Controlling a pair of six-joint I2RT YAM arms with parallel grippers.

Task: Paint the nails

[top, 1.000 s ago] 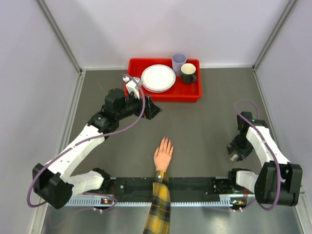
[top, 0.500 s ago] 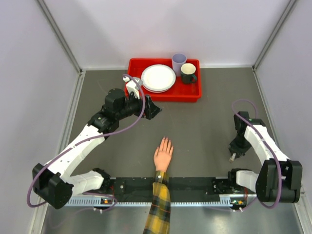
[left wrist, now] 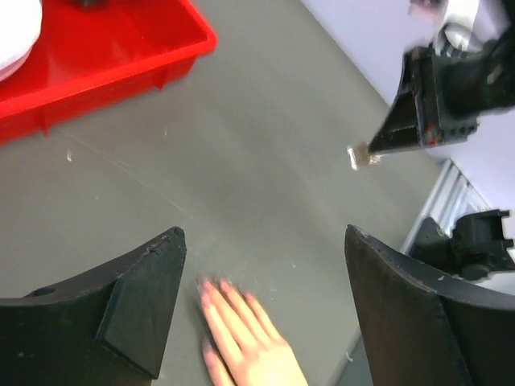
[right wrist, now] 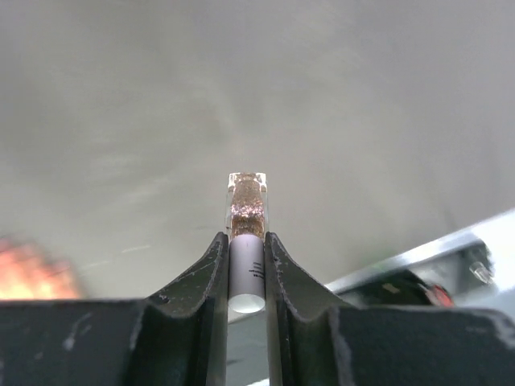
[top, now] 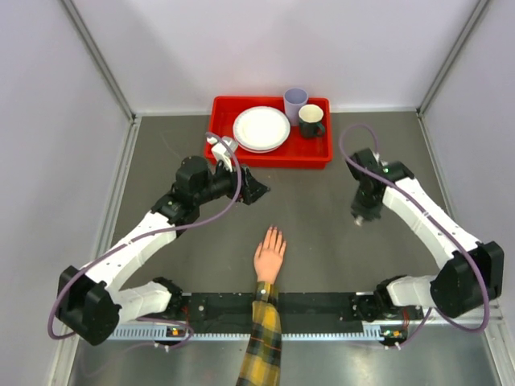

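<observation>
The nails (top: 273, 232) tip the five fingers of a peach-coloured hand (top: 269, 257) that lies flat, palm down, on the grey tabletop (top: 322, 201), fingers pointing away from the arm bases. A yellow-and-dark plaid sleeve (top: 261, 346) runs back from its wrist over the near edge. In the left wrist view the nails (left wrist: 211, 283) are blurred, pinkish tips and no more can be told of them.

The left end effector (top: 256, 189) hangs beyond the fingertips and a little to their left. Its jaws stand wide apart with nothing between them, and in its own camera the left end effector (left wrist: 264, 237) frames the hand (left wrist: 241, 342) low in the gap, well apart from both fingers.

The right end effector (top: 360, 219) is off to the hand's right and somewhat farther from the bases, well apart from the nails. It is clamped on a small clear bottle (right wrist: 247, 201): the pale cap sits between the two fingers and the glittery brown end sticks out past the right end effector (right wrist: 245, 241). The left wrist view shows the bottle (left wrist: 364, 154) pointing down over the tabletop.

Beyond the left end effector, at the far edge, a red tray (top: 219, 108) holds a white plate (top: 261, 129), a lilac cup (top: 295, 103) and a dark mug (top: 311, 121).
</observation>
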